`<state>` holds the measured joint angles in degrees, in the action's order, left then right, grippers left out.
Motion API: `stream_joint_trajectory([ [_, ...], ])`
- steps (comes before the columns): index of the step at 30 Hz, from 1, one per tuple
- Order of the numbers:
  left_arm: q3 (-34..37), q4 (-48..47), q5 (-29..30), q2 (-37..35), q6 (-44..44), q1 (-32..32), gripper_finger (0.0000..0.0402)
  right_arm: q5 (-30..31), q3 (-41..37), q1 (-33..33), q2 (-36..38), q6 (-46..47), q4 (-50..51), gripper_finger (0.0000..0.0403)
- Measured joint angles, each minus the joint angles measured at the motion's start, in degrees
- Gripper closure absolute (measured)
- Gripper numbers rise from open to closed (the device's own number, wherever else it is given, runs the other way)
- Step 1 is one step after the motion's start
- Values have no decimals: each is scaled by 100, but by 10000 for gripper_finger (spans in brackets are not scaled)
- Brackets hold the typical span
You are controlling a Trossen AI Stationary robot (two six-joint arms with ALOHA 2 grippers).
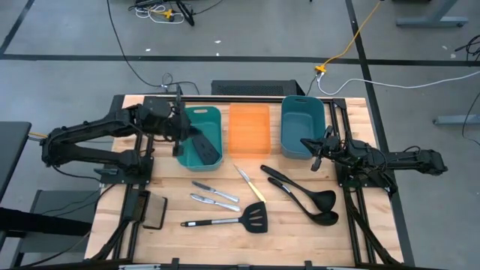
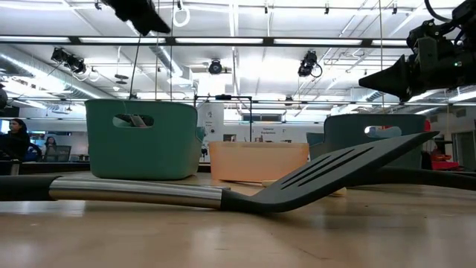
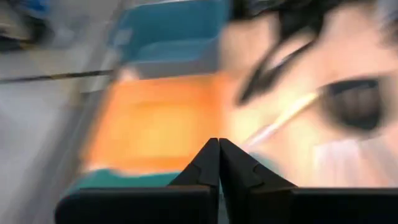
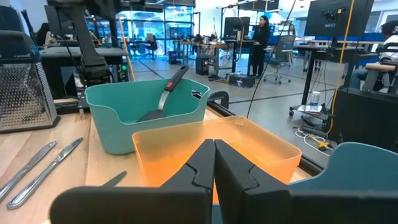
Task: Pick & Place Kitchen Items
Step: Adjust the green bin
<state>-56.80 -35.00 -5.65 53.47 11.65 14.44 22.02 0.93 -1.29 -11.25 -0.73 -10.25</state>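
My left gripper (image 1: 184, 133) hovers shut and empty above the left teal bin (image 1: 214, 114). A black slotted spatula (image 1: 206, 150) lies in that bin, blade down, with its handle (image 4: 176, 78) leaning up against the wall. A second spatula (image 1: 229, 220), two silver knives (image 1: 214, 195), a pale-yellow knife (image 1: 250, 184) and two black ladles (image 1: 306, 199) lie flat on the table. My right gripper (image 1: 315, 154) waits shut and empty beside the right teal bin (image 1: 302, 126).
An orange bin (image 1: 249, 129) stands between the two teal bins along the far edge. A metal box grater stands at the near left. Bare wood shows between the utensils and the near edge.
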Motion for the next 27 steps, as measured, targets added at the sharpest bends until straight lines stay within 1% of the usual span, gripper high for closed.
stream_joint_trajectory([
  [3,56,-136,-120,200,-571,-385,389,0,0,1,0,0,-1,392],
  [5,111,-399,221,387,-805,-743,386,0,0,1,0,0,-1,392],
  [8,99,-524,799,658,-1139,-1254,379,-3,0,0,0,29,0,392],
  [11,98,-727,944,1031,-1304,-1571,357,-11,0,-1,0,33,-6,392],
  [14,39,-1058,937,1428,-1480,-1661,322,-58,0,-1,2,46,-29,392],
  [17,-119,-1381,861,1893,-1656,-1675,277,-60,0,1,-9,77,-53,392],
  [23,-351,-1427,899,2575,-1507,-1675,184,-57,0,1,-24,175,-45,392],
  [25,-406,-1455,989,2722,-1509,-1674,162,-57,0,1,-24,175,-45,392],
  [27,-421,-1443,995,2883,-1527,-1657,151,-57,0,1,-26,175,-41,392],
])
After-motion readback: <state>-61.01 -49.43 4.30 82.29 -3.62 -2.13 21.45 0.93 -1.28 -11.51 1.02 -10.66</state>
